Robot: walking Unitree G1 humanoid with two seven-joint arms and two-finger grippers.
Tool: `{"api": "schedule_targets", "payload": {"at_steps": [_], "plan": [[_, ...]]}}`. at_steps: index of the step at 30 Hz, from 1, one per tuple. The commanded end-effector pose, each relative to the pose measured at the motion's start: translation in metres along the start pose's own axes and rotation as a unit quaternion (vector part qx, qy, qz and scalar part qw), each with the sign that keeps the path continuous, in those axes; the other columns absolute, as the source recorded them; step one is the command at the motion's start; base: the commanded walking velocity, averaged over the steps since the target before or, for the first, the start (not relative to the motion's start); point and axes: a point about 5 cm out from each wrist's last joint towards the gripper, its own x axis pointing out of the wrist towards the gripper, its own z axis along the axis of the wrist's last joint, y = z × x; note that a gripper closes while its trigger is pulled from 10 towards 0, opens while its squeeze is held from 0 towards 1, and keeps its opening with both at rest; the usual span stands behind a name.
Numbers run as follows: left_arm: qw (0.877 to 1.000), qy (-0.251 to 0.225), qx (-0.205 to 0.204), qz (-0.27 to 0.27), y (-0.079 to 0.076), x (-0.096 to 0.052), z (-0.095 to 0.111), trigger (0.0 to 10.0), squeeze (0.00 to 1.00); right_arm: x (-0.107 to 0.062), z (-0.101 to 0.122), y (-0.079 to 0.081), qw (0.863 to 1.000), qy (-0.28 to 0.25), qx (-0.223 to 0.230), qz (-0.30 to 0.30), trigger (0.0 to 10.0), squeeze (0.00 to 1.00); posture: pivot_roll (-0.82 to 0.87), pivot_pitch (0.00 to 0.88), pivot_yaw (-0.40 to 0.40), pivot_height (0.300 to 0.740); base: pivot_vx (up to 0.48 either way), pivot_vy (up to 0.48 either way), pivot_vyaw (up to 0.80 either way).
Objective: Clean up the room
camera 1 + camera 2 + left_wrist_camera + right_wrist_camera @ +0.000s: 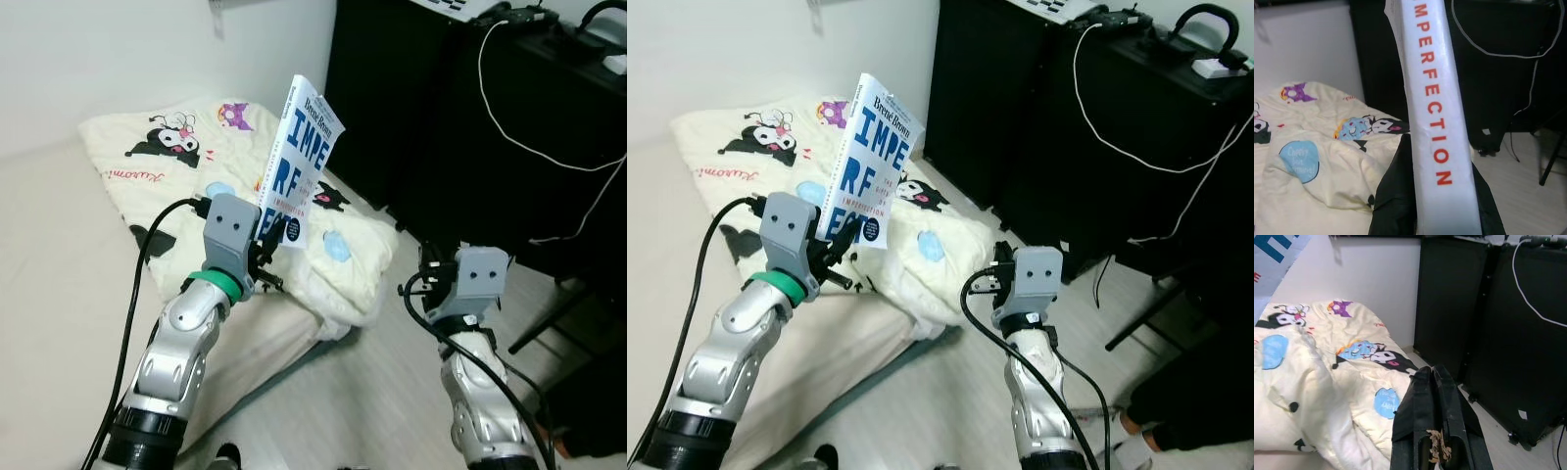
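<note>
the left gripper [266, 257] is clamped on the lower end of a white book [302, 162] with blue letters, and it holds the book upright in the air above the edge of the bed [59, 255]. in the left wrist view the two black fingers [1396, 196] press on both sides of the spine, so the grip looks firm. the right gripper [1432, 421] hangs well above the floor, beside the bed, with its fingers pressed together and nothing between them.

the book is already lifted, but it is not yet put in any place. i judge the task is at an early or middle stage: the book needs a home, maybe on the black cabinet [460, 117] ahead. the cream blanket [196, 166] with cartoon prints lies crumpled on the bed, one corner hanging over the edge, so it probably waits for tidying too.
</note>
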Motion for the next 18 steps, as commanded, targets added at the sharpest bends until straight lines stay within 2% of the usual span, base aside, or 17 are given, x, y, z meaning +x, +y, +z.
{"api": "schedule_targets", "payload": {"at_steps": [1,11,18], "plan": [[1.000,-0.015,0.002,-0.005,-0.0025,0.0000,0.0036,10.0,0.00,-0.0028,-0.0047,-0.0025,1.000,0.008,0.000,-0.005,10.0,0.00,0.00,0.041,0.001,0.740,-0.304,0.000,0.00],[1.000,-0.014,0.004,-0.005,-0.0016,-0.0002,0.0034,10.0,0.00,-0.0042,-0.0056,-0.0020,1.000,0.008,0.004,-0.004,10.0,0.00,0.00,0.045,0.004,0.740,-0.304,0.000,0.00],[1.000,-0.014,0.004,-0.006,-0.0011,-0.0006,0.0030,10.0,0.00,-0.0034,-0.0052,-0.0018,1.000,0.005,0.028,-0.010,10.0,0.00,0.00,0.045,0.004,0.740,-0.303,0.000,0.00]]}}
